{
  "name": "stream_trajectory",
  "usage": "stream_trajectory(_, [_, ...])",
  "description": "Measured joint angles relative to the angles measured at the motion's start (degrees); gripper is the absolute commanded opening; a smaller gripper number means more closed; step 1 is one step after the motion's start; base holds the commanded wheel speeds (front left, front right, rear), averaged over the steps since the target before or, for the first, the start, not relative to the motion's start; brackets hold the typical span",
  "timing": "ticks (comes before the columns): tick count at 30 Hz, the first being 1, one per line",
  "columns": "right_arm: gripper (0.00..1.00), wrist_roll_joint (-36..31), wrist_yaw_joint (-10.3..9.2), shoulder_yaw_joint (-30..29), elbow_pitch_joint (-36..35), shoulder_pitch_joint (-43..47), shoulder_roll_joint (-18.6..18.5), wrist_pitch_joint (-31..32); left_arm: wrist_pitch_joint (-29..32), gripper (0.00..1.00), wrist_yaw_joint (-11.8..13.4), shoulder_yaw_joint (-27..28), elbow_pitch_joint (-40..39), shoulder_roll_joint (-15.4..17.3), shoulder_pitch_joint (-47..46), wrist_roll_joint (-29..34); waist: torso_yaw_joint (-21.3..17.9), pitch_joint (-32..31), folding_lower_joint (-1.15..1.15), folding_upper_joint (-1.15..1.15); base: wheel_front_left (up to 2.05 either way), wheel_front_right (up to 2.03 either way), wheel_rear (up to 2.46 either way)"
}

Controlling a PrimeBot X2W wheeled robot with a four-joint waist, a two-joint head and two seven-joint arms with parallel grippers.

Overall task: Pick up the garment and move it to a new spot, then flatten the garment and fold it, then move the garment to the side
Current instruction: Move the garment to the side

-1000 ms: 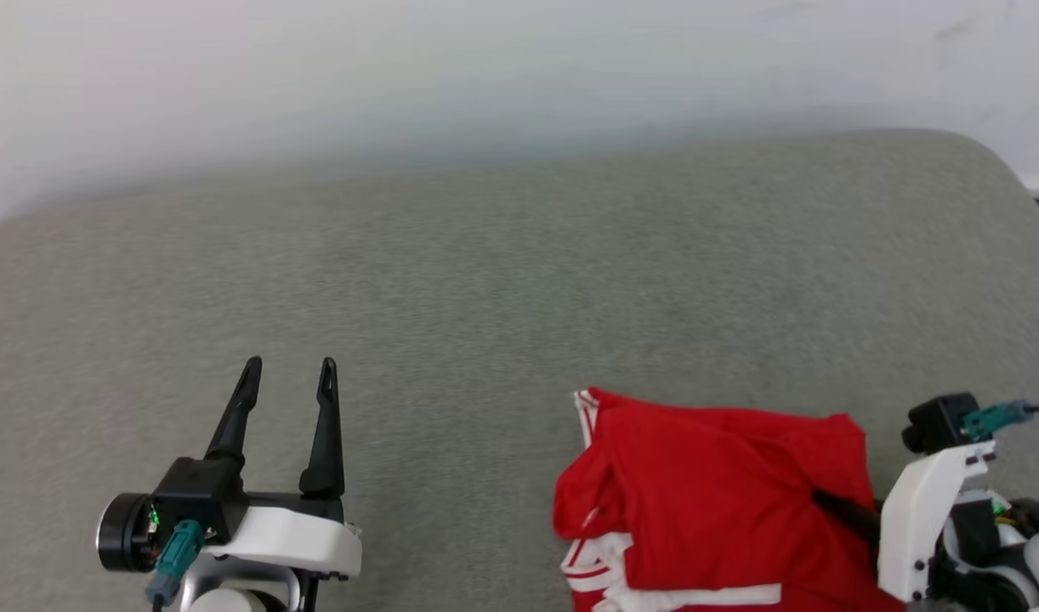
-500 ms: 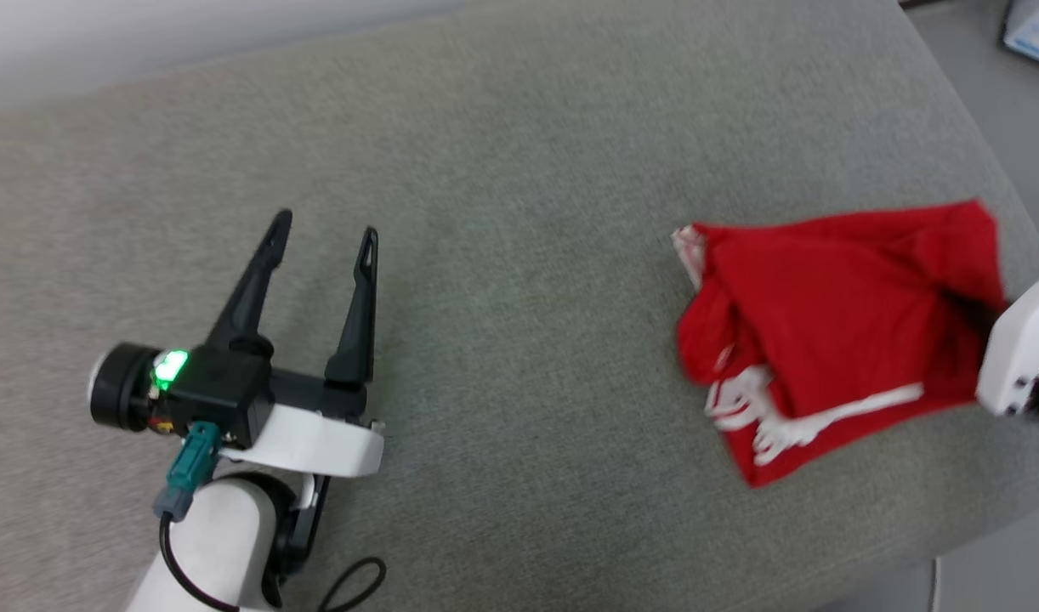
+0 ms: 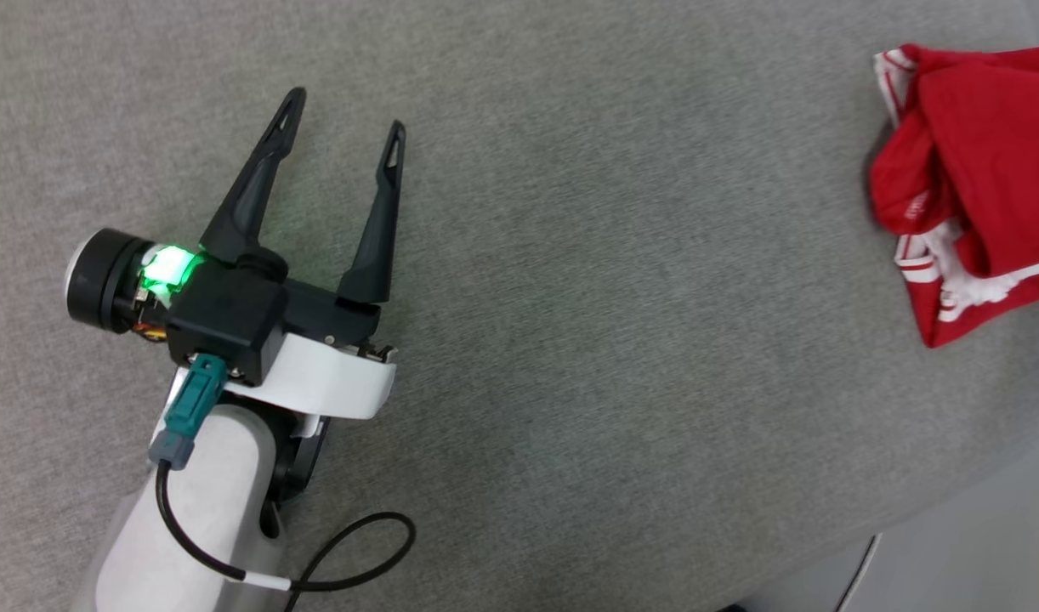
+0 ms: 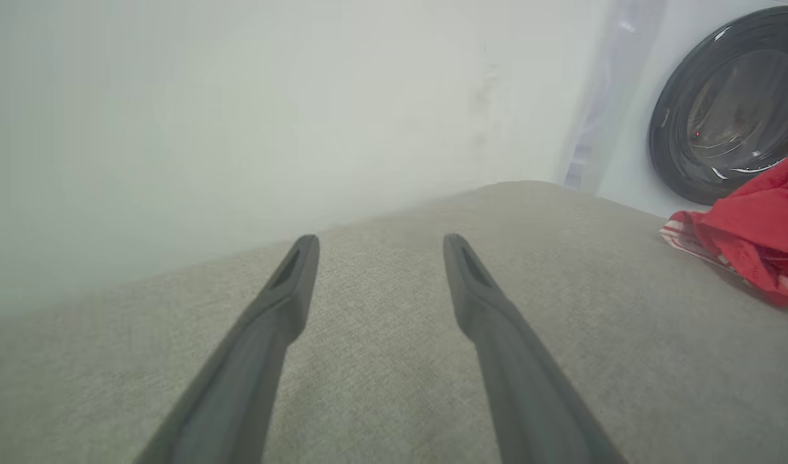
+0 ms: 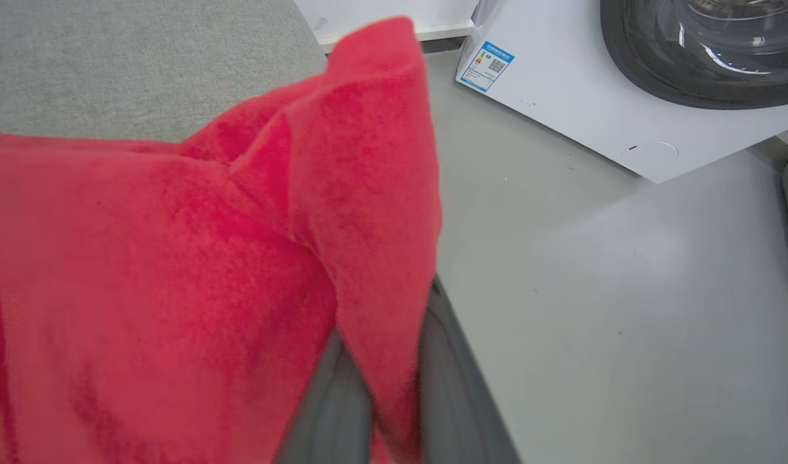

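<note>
The garment [image 3: 979,170], bright red with white striped trim, lies bunched at the right edge of the grey cushion in the head view. In the left wrist view the garment [image 4: 758,238] is at the far right. My left gripper [image 3: 343,119] hovers open over bare cushion far to the garment's left, nothing between its fingers; its own view shows the same gap [image 4: 378,248]. In the right wrist view my right gripper [image 5: 378,412] is shut on a fold of the garment [image 5: 175,270], red fabric pinched between the two dark fingers and draped over them.
The grey fabric cushion [image 3: 621,323] ends at a front-right edge with pale floor [image 3: 979,544] beyond. A white washing machine with a dark round door [image 4: 729,109] stands past the cushion, its body [image 5: 600,96] on the grey floor [image 5: 594,309]. A pale wall [image 4: 239,116] backs the cushion.
The head camera has swung down and left, so the garment now sits at the right edge of the picture and the right gripper has left it. Both grippers keep their states.
</note>
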Motion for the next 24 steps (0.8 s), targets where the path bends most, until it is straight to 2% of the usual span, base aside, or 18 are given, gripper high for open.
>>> stream_trajectory(2, [0.0, -0.91, 0.0, -0.84, 1.51, -0.62, 0.26, -1.86, 0.04, 1.0, -0.1, -0.47, -0.12, -0.07, -0.71, 0.27, 0.56, 1.04, 0.0, 0.0, 0.0, 0.0, 0.0])
stream_trajectory(3, [0.15, -1.27, 0.0, -1.18, 2.3, -0.97, 0.46, -2.58, 0.05, 1.0, -0.18, -0.69, -0.15, -0.09, -1.02, 0.41, 0.91, 1.43, 0.0, 0.0, 0.0, 0.0, 0.0])
stream_trajectory(4, [0.43, -1.59, 0.0, -1.33, 3.08, -1.22, 0.71, -3.39, 0.05, 1.0, -0.2, -0.8, -0.15, -0.1, -1.21, 0.42, 1.27, 1.74, 0.0, 0.0, 0.0, 0.0, 0.0])
stream_trajectory(5, [1.0, -1.91, 0.0, -1.57, 4.05, -1.48, 1.04, -4.1, 0.05, 1.0, -0.2, -0.86, -0.12, -0.1, -1.31, 0.42, 1.61, 1.96, 0.0, 0.0, 0.0, 0.0, 0.0])
stream_trajectory(15, [1.0, -6.22, 0.0, -5.35, 10.45, -3.21, 1.63, -15.14, -0.63, 1.0, -0.13, -1.31, 1.83, -0.36, -1.02, -0.55, 3.52, 0.51, -0.01, 0.0, 0.0, 0.0, 0.0])
stream_trajectory(24, [1.0, -7.75, 0.0, -6.1, 9.56, 0.63, 3.0, -23.35, -3.31, 1.0, 1.89, -1.03, 5.83, -2.83, 4.39, -3.35, 5.71, -6.82, -0.01, 0.0, 0.0, 0.0, 0.0])
